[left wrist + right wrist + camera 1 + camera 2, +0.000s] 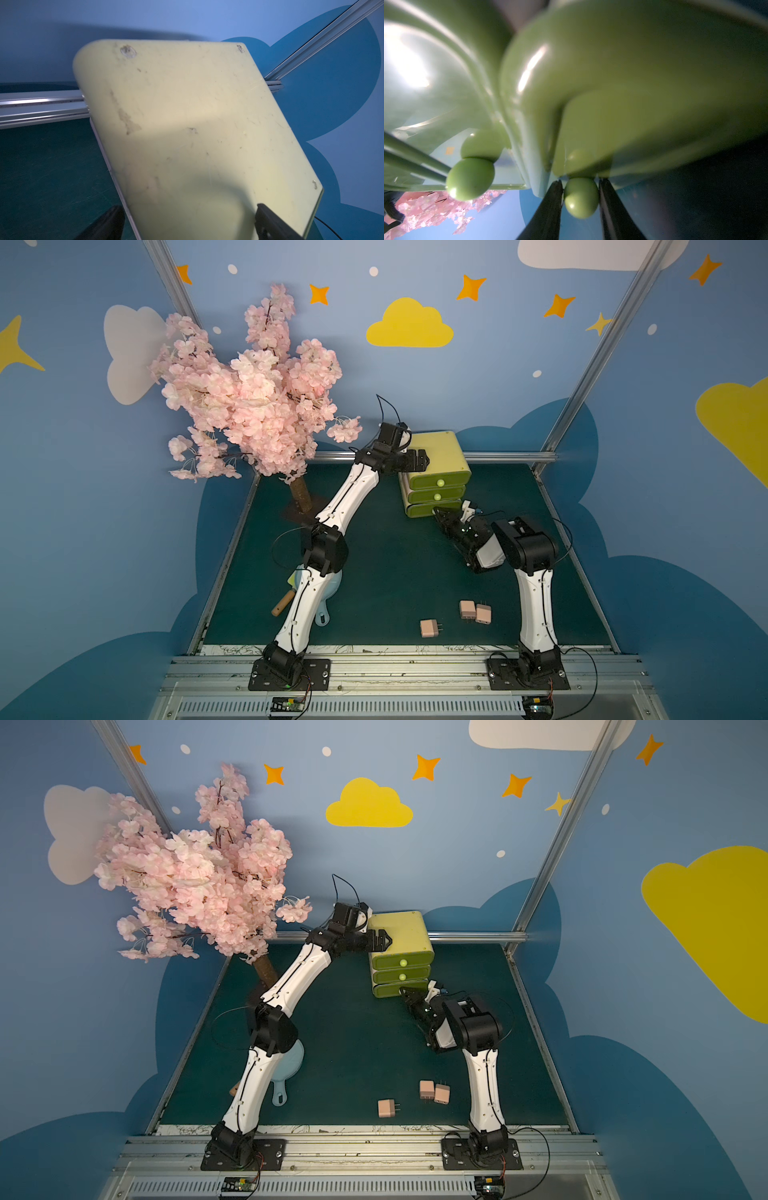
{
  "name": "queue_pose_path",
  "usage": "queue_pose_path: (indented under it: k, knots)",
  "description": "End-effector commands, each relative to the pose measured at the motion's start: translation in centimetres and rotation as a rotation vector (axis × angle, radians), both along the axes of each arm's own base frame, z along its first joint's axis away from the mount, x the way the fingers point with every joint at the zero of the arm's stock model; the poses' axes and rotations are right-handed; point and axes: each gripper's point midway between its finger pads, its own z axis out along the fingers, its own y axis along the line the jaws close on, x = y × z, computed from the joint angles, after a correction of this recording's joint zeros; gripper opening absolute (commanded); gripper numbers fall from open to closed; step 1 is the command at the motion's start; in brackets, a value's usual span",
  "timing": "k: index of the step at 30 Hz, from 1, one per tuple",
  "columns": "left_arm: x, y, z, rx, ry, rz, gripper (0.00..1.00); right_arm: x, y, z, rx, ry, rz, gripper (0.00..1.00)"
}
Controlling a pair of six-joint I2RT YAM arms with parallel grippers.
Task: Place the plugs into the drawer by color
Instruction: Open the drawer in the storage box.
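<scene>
The yellow-green drawer [440,448] [401,928] stands at the back of the mat, and all three of its drawers look pushed in. My left gripper [417,460] [190,218] is open over the chest's scuffed top [187,124]; one finger hangs off its side edge. My right gripper [436,512] [580,181] is low at the bottom drawer, with its fingers pressed on both sides of that drawer's round knob [581,197]. Three pink plugs lie near the front: a touching pair [467,609] [483,613] and a single one [429,627].
A pink blossom tree [249,398] fills the back left, its trunk [301,493] on the mat. A light-blue paddle [328,601] and a wooden handle [282,603] lie under my left arm. An aluminium rail [507,456] runs behind the chest. The middle drawer's knob [470,178] sits beside my right fingers.
</scene>
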Motion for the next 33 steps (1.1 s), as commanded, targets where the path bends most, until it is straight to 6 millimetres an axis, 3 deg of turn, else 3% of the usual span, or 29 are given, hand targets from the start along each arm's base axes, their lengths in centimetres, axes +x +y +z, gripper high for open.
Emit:
queue_pose_path:
  k: [1, 7, 13, 20, 27, 33]
  knots:
    - [0.0, 0.4, -3.1, 0.046, 0.055, -0.002, 0.99, 0.3, -0.2, -1.2, -0.016, 0.016, -0.009, 0.32]
    - [0.1, 0.5, -3.4, 0.056, 0.054, 0.000, 0.99, 0.3, -0.2, -0.9, -0.033, -0.003, -0.006, 0.25]
    - [0.2, 0.7, -3.5, 0.062, 0.054, 0.007, 0.99, -1.1, -0.6, -0.7, -0.078, -0.004, -0.011, 0.22]
    - [0.3, 0.7, -4.0, 0.060, 0.062, 0.006, 0.99, -4.1, -1.1, -0.5, -0.122, 0.001, -0.022, 0.19]
    - [0.1, 0.3, -4.4, 0.061, 0.071, 0.002, 0.99, -8.5, -1.4, -0.5, -0.180, 0.017, 0.005, 0.19]
    - [-0.2, 0.0, -3.9, 0.068, 0.059, -0.003, 0.99, -11.3, -1.4, -1.1, -0.216, 0.034, 0.035, 0.20]
